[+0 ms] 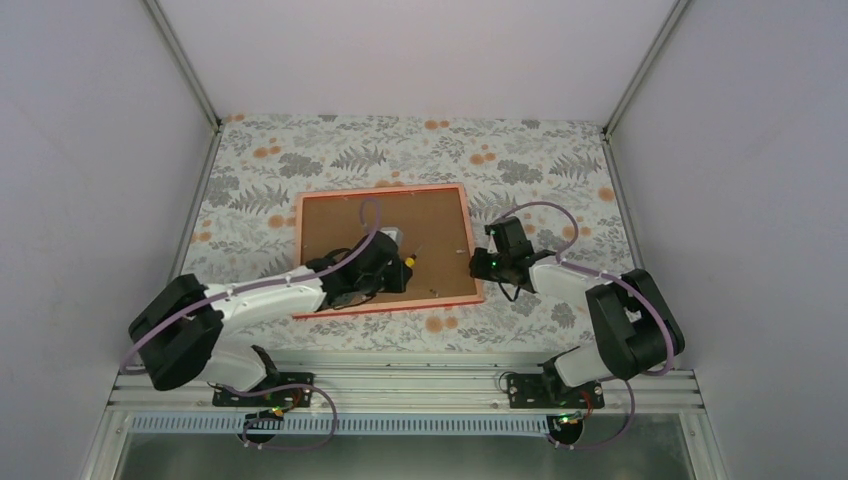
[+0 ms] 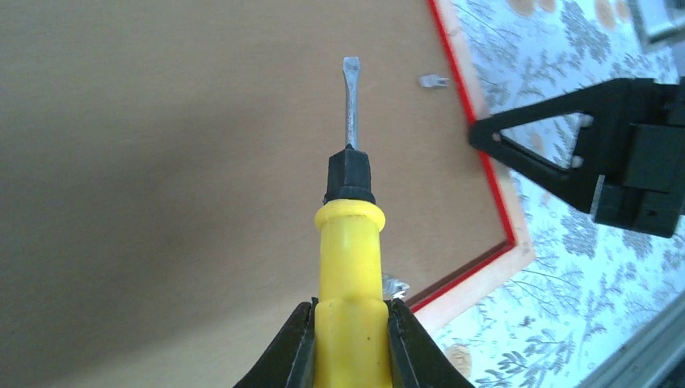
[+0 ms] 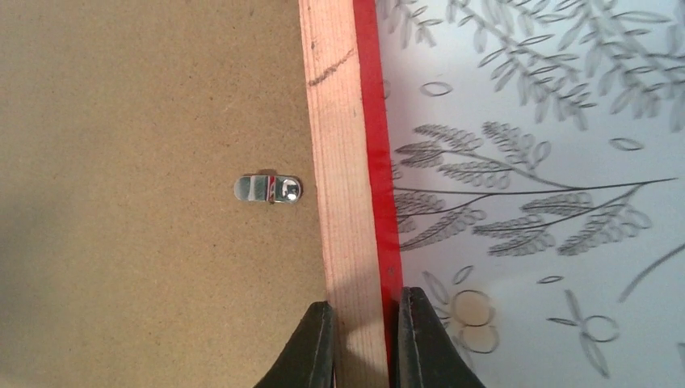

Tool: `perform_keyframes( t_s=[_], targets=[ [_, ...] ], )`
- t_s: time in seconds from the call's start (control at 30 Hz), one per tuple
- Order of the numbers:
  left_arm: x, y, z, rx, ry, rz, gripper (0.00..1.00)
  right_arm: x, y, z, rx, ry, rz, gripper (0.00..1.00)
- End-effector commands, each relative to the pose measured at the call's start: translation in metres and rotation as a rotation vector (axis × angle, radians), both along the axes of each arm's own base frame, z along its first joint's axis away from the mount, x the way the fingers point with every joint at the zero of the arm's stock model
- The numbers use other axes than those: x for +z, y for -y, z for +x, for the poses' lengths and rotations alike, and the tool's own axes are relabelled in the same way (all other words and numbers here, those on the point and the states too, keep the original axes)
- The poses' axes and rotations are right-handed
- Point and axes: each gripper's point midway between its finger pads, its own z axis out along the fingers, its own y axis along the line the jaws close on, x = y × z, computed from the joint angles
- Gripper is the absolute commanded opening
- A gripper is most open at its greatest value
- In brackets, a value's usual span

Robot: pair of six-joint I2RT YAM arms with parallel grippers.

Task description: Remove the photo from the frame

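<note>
Frame lying back up on the counter, with an arm working at each side.

From above, the red frame (image 1: 400, 188) lies in the middle of the flowered counter (image 1: 560, 150), nearer the near edge, with its brown backing (image 1: 335, 225) facing up. The left gripper (image 1: 392, 262) hangs over the backing's near half with a yellow-handled screwdriver (image 1: 409, 260). The right gripper (image 1: 476, 265) sits at the frame's right side, toward its near right corner. The left wrist camera shows the fingers pressed tight on the yellow handle. The flat blade points across the backing, and whether it touches I cannot tell. A metal clip (image 2: 434, 81) lies beyond it by the rail. The right wrist camera shows the fingers pinching the frame's rail, one inside on the bare wood and one on the red outer face.
</note>
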Motion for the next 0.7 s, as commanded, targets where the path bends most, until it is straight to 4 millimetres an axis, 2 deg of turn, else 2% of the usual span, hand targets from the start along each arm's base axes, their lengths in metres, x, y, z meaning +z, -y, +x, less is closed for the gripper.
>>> perform_keyframes(
  t_s=[0.0,0.13,0.33,0.37,0.5,0.67],
  targets=[
    [0.001,-0.031,0.007,0.082,0.016,0.014,0.02,-0.004,0.032,0.008,-0.183,-0.010,-0.015,0.04],
    [0.003,-0.056,0.010,0.135,0.025,0.015,0.02,-0.001,0.046,0.012,-0.249,0.000,0.000,0.04],
    [0.012,-0.087,0.013,0.202,0.060,0.036,0.02,-0.002,0.058,0.003,-0.297,-0.002,0.032,0.06],
    [0.013,-0.091,0.013,0.211,0.067,0.043,0.02,-0.002,0.056,0.001,-0.283,-0.007,0.033,0.10],
    [0.024,-0.100,0.014,0.230,0.101,0.056,0.02,-0.003,0.050,-0.010,-0.221,-0.042,0.040,0.33],
    [0.031,-0.105,0.014,0.238,0.129,0.054,0.02,0.003,0.042,-0.025,-0.155,-0.079,0.049,0.52]
  ],
)
